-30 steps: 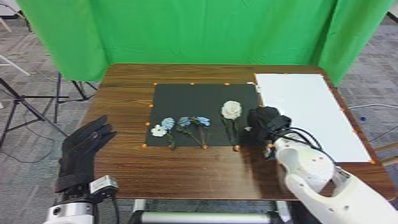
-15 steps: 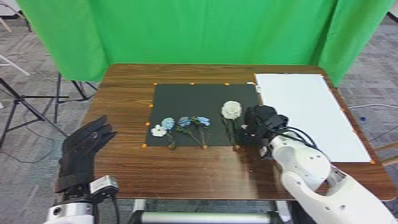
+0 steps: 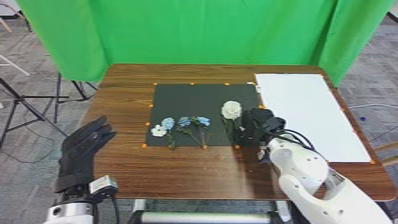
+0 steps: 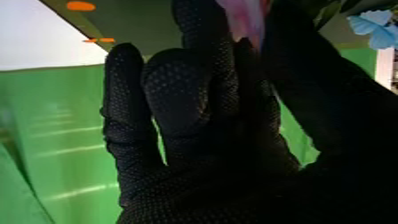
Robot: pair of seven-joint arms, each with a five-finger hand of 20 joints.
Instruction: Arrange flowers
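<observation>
Pink petals (image 4: 240, 17) are pinched between the thumb and fingers of the right hand (image 3: 256, 122), just right of the frame's centre. White flower (image 3: 231, 109) and blue flowers (image 3: 185, 121) lie on the dark mat (image 3: 191, 100). Left hand (image 3: 80, 150), lower left, has bent fingers.

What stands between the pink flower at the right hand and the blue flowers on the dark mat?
The large white flower lies between the right hand, with the pink flower, and the blue flowers on the dark mat. Nothing else visible.
</observation>
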